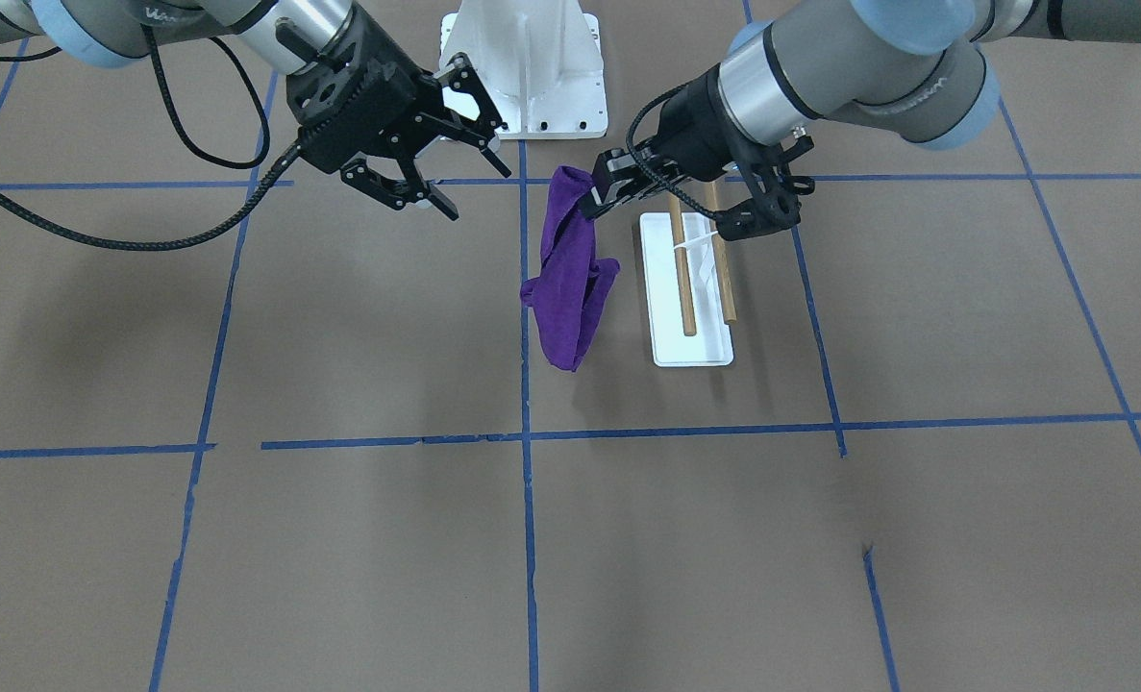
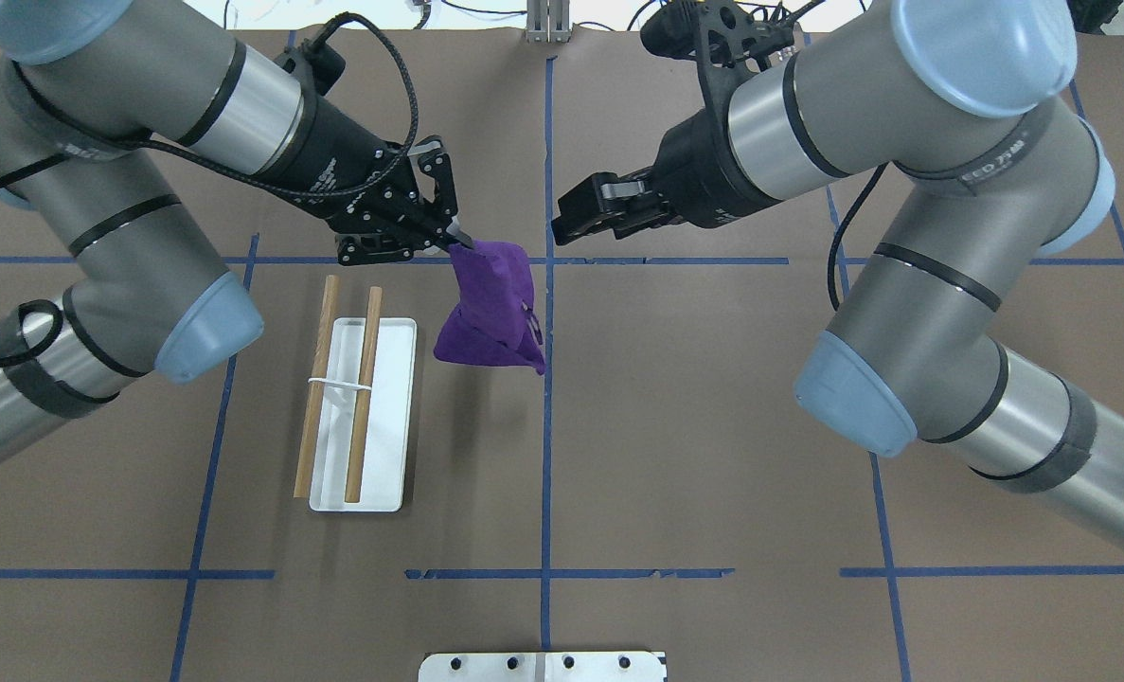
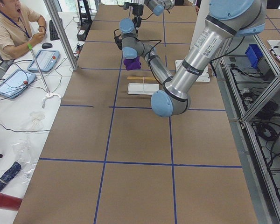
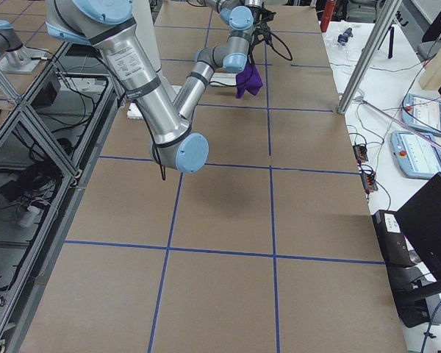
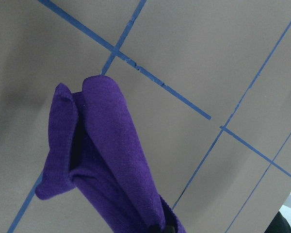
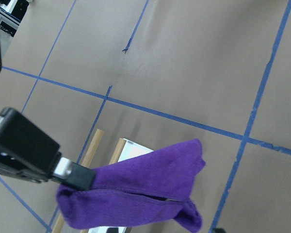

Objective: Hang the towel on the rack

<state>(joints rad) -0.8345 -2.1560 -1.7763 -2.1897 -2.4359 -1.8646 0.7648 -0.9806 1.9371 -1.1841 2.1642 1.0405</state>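
A purple towel (image 2: 488, 308) hangs bunched from my left gripper (image 2: 454, 245), which is shut on its top edge and holds it above the table. In the front view the towel (image 1: 570, 279) hangs just beside the rack (image 1: 691, 288). The rack is a white base (image 2: 392, 417) with two wooden bars (image 2: 364, 393) above it, to the left of the towel in the overhead view. My right gripper (image 1: 472, 185) is open and empty, apart from the towel on its other side. The right wrist view shows the towel (image 6: 145, 194) in the left gripper's fingers (image 6: 73, 175).
A white arm mount (image 1: 524, 67) stands at the robot's side of the table and also shows in the overhead view (image 2: 543, 666). Blue tape lines cross the brown table. An operator (image 3: 9, 28) sits at a side desk beyond the table's far edge.
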